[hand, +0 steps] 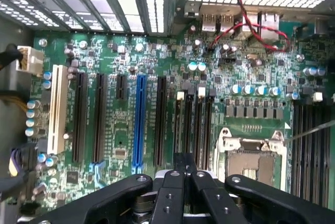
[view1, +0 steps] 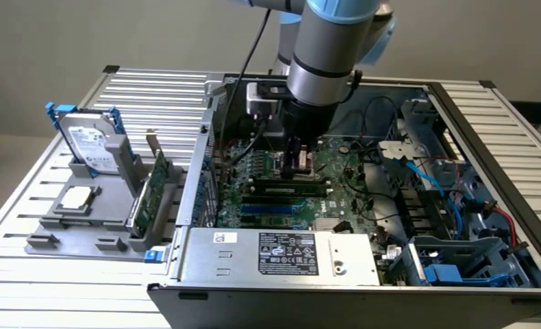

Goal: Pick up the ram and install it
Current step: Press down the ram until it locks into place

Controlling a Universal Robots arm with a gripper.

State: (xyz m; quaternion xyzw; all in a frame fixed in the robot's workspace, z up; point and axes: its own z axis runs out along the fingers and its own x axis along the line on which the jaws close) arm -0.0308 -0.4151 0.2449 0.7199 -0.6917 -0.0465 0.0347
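the grey and blue robot arm (view1: 330, 48) reaches down into the open grey metal computer case (view1: 362, 271) lying on the slatted silver tabletop (view1: 142, 96). the black end effector (view1: 300, 163) sits low over the green motherboard (view1: 344, 199), right above the long black memory slots (view1: 289, 185) near the board's middle, and its fingers are pinched together, narrow. in the wrist view the end effector (hand: 184, 174) shows its black fingers (hand: 172, 198) closed tight, tips meeting over the narrow black slots (hand: 192, 124) with white end clips, just beside the square silver processor socket (hand: 254, 156). the ram, a long thin dark stick (view1: 289, 179), appears to lie along the slots directly under the fingertips in the exterior view, though i cannot tell whether it is fully seated or whether the fingers touch it. on the exterior view's left, a grey plastic holder (view1: 92, 219) stands on the tabletop carrying an upright silver hard drive (view1: 92, 147) in a blue frame and a green expansion card (view1: 156, 188) set on edge. at the case's near edge lies the grey power supply box (view1: 284, 253) with its white-and-black label.
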